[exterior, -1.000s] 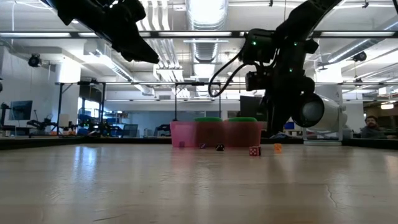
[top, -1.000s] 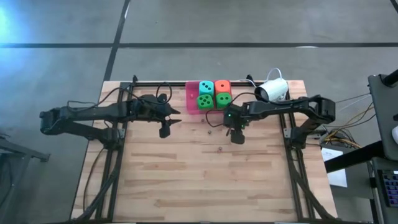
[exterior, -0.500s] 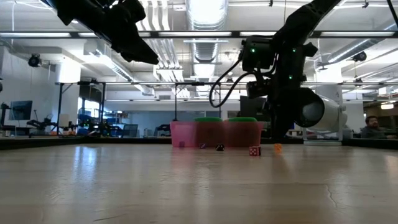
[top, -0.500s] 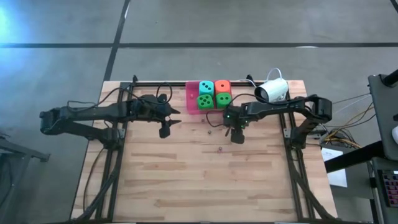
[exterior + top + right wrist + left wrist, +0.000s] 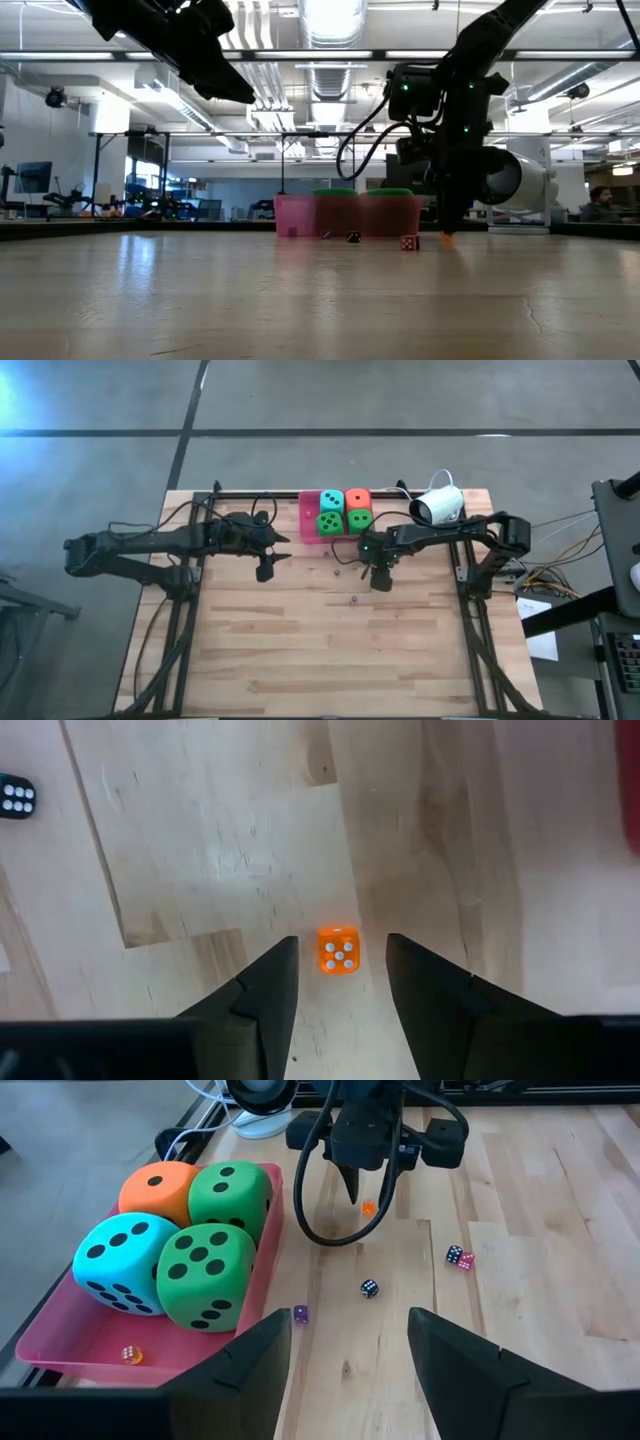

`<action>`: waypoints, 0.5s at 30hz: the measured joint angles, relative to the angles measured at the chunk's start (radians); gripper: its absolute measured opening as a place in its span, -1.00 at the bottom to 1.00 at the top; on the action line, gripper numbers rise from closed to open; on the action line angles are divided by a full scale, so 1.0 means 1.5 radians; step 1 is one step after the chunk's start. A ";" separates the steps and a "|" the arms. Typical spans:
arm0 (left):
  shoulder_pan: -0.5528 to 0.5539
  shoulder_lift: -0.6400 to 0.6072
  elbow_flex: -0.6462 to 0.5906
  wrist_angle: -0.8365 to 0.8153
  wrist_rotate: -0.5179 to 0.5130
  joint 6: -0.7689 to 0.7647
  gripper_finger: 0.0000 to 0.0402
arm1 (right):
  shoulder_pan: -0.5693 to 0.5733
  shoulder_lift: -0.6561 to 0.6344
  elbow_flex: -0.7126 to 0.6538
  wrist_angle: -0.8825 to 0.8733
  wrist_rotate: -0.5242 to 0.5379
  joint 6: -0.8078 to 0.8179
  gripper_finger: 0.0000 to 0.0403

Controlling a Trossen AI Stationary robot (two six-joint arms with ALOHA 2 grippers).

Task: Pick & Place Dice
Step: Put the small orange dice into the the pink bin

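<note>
The right claw (image 5: 338, 982), fingers released, straddles the small orange die (image 5: 339, 949) on the worktop (image 5: 200, 850), beside the pink tray (image 5: 60, 1335).

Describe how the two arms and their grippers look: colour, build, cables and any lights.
Both arms are dark, slim, jointed links. The left gripper ends in two broad, dark, wedge-shaped fingers. The right gripper has a blocky dark body and two narrow, tapering fingers, with a black cable looping beside it. A small green light glows on the right arm's wrist.
</note>
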 joint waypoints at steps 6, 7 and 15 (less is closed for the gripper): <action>0.000 0.000 0.000 0.000 0.000 0.000 0.07 | 0.000 0.011 0.000 0.001 0.000 -0.001 -0.24; 0.000 0.000 0.000 0.000 0.000 0.000 0.07 | 0.000 0.015 0.000 0.001 0.000 -0.001 -0.24; 0.000 0.000 0.000 0.000 0.000 0.000 -0.01 | 0.000 0.028 0.001 0.004 -0.002 -0.008 -0.35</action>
